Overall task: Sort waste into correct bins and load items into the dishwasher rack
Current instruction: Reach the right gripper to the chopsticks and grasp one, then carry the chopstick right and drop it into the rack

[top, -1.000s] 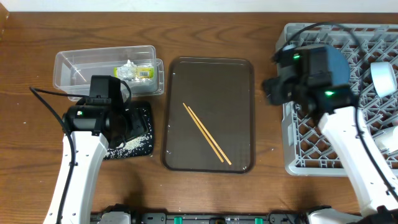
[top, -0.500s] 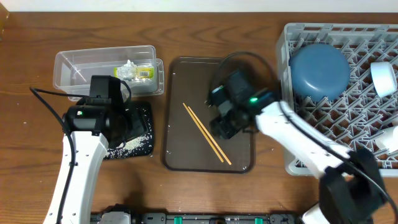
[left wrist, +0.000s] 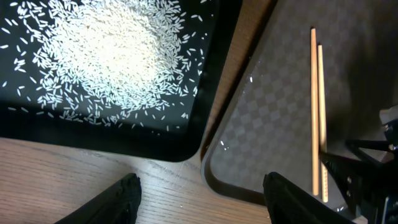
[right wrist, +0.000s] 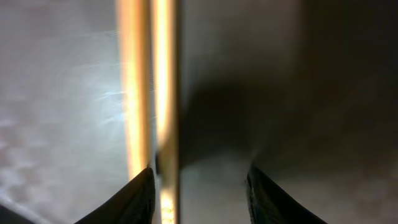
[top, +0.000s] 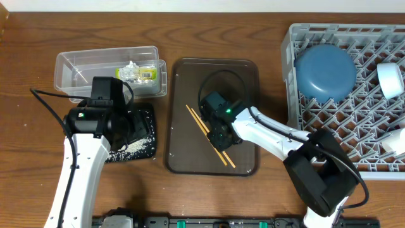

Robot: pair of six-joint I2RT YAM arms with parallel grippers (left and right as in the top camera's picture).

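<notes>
Two wooden chopsticks (top: pixel 209 134) lie diagonally on the dark brown serving tray (top: pixel 243 82). My right gripper (top: pixel 219 134) is low over their middle, open. In the right wrist view the chopsticks (right wrist: pixel 149 81) run along the left finger, with one stick just inside the open jaws (right wrist: pixel 199 199). My left gripper (top: pixel 130 126) hovers open and empty over the black tray (top: pixel 145 149), which holds rice grains (left wrist: pixel 106 56). In the left wrist view the jaws (left wrist: pixel 205 199) are above bare table. The clear tub (top: pixel 82 66) holds the yellow-green wrapper (top: pixel 147 74) and the tissue (top: pixel 130 69).
The grey dishwasher rack (top: pixel 316 136) fills the right side, with a blue bowl (top: pixel 324 69) bottom-up inside it and pale cups (top: pixel 391 79) at its right edge. A few rice grains lie on the table beside the black tray.
My right arm has swung from the rack to the brown tray and dropped onto the chopsticks. The blue bowl stays in the rack. The left arm has not moved.
</notes>
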